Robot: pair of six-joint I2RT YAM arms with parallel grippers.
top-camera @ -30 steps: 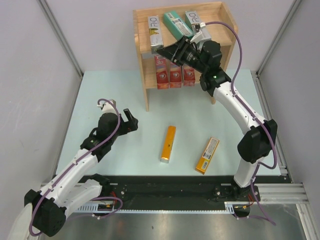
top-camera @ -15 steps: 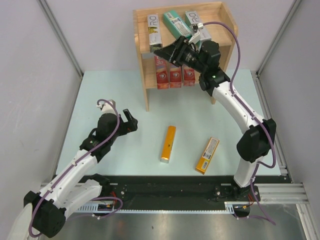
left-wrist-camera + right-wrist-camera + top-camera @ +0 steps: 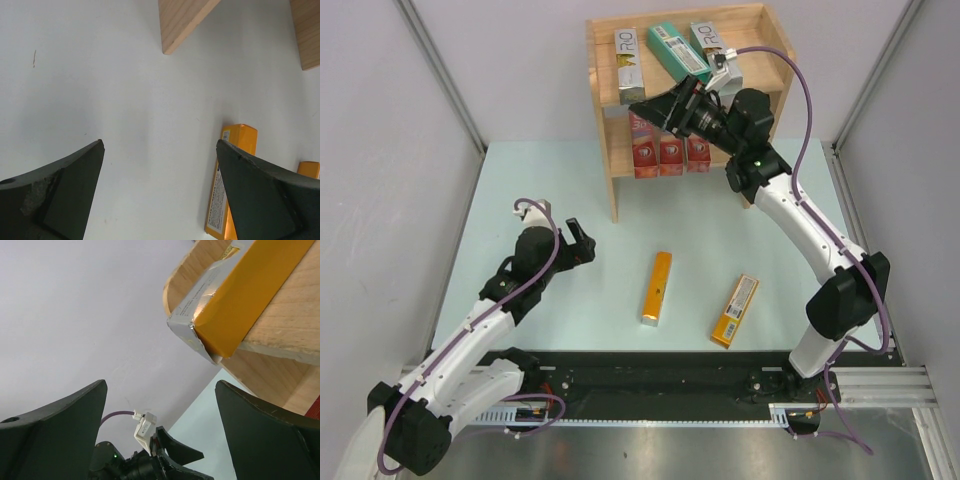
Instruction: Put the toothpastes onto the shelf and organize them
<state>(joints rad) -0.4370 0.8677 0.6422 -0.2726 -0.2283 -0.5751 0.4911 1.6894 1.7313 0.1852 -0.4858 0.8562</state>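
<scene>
A: Left gripper, near left, is spread wide and empty. What should it take?
B: The orange carton lying centre: probably light, stiff, crushable; pinch its long sides mid-length. Right gripper gapes empty at the far shelf.

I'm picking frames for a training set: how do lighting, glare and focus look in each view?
Top external: even, diffuse light, sharp, faint shadow beside the orange carton. Left wrist: the table shows an even mid-grey; the left gripper reads dark, slightly soft. Right wrist: glare on the silver end of the shelf carton; the right gripper is a near-black silhouette.
</scene>
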